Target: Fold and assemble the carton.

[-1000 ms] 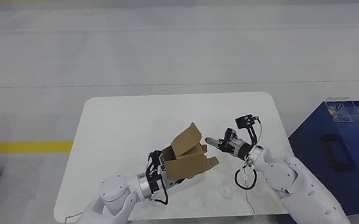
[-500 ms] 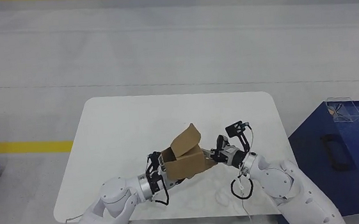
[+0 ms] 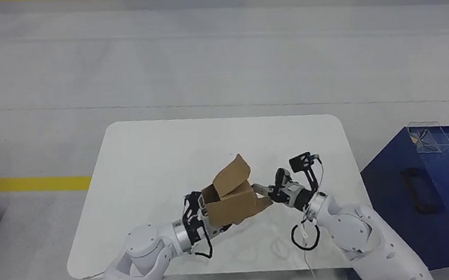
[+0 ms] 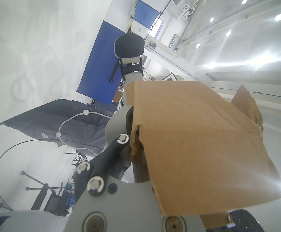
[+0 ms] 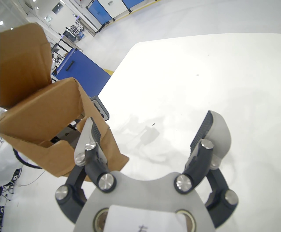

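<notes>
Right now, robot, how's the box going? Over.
Left gripper shut on carton. Right gripper open, one finger at its side. Top flap standing up.

I have the carton point(image 3: 231, 197) up above the near half of the table point(image 3: 169, 145), about midway across. The left gripper point(image 3: 202, 213) clamps its left end, and the right gripper point(image 5: 151, 128) sits just right of it, touching its right end. A cabinet point(image 3: 434, 194) stands beyond the table's right side.

White table point(image 3: 169, 153), rounded corners, plain top, standing on pale grey floor point(image 3: 201, 54)
</notes>
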